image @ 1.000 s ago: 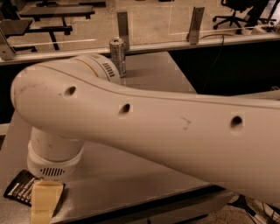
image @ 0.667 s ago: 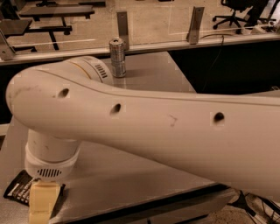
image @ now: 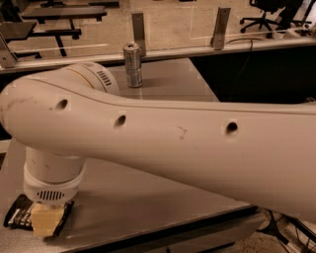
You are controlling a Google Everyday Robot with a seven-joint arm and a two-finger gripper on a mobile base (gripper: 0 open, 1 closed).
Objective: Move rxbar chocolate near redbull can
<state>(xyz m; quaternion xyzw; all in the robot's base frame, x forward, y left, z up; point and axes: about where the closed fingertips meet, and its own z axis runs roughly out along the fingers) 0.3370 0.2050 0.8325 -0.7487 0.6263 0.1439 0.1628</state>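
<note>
The redbull can (image: 132,65) stands upright at the far edge of the grey table (image: 168,74). The rxbar chocolate (image: 19,216), a flat black wrapper with white lettering, lies at the near left corner of the table. My gripper (image: 47,220) hangs from the white wrist straight over the bar, its pale tip down on the wrapper and covering most of it. My big white arm crosses the whole view from the right and hides the middle of the table.
A low rail with metal posts (image: 220,27) runs behind the table. An office chair (image: 269,12) and a desk (image: 59,15) stand on the floor beyond. The table's front edge runs close to the gripper.
My arm and wrist have shifted slightly left and down over the bar. The can and the bar have not moved.
</note>
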